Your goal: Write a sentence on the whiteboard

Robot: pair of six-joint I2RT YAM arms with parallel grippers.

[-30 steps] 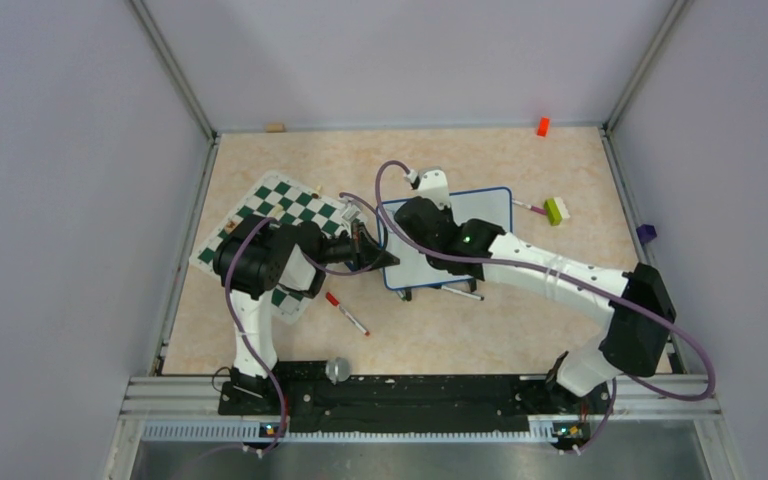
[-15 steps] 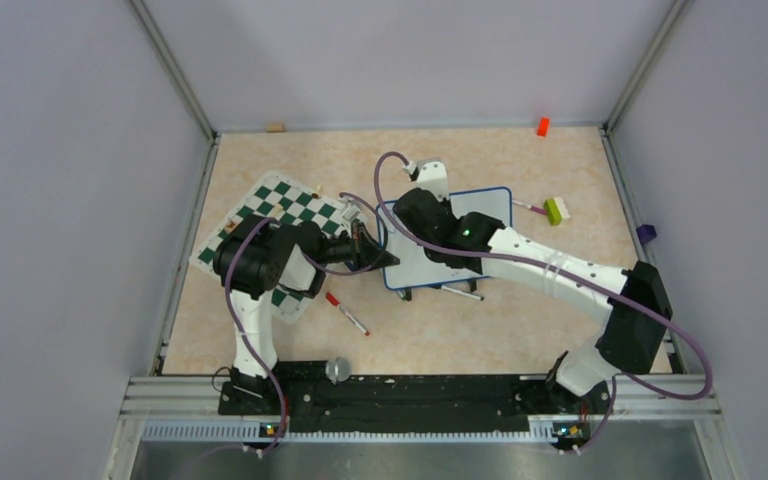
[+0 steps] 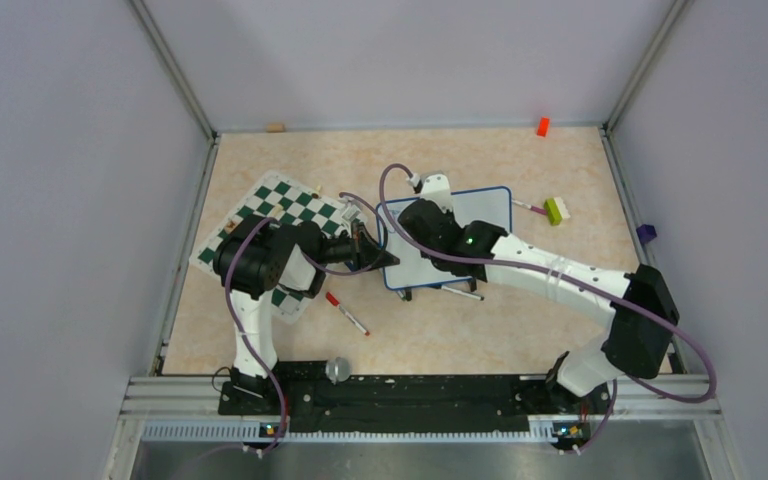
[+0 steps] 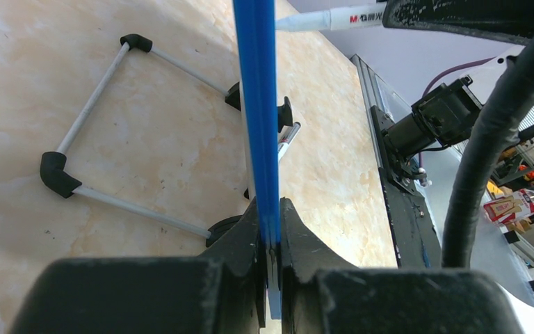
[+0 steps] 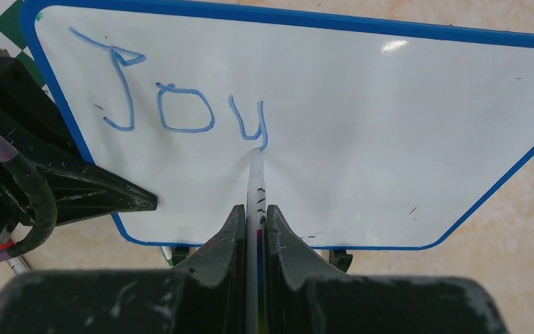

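The whiteboard [image 3: 480, 215] stands mid-table on black feet, its blue frame showing edge-on in the left wrist view [image 4: 256, 104]. My left gripper [image 3: 388, 258] is shut on the board's left edge [image 4: 270, 236]. My right gripper [image 5: 256, 212] is shut on a white marker [image 5: 256, 188], whose tip touches the board [image 5: 389, 139] at the foot of the "y". The sentence [image 5: 174, 104] reads "Joy" in blue at the board's upper left. In the top view my right gripper [image 3: 422, 205] hangs over the board's left half.
A green-and-white chess mat [image 3: 280, 215] lies under my left arm. A red-capped marker [image 3: 346, 313] lies on the table in front of the board, another pen [image 3: 460, 292] by its near edge. A green-and-white block [image 3: 556, 210], an orange block [image 3: 542, 126] and a purple block [image 3: 645, 233] sit to the right.
My right gripper with the marker shifted slightly back and forth over the board's left half. My left gripper kept its grip on the board's edge.
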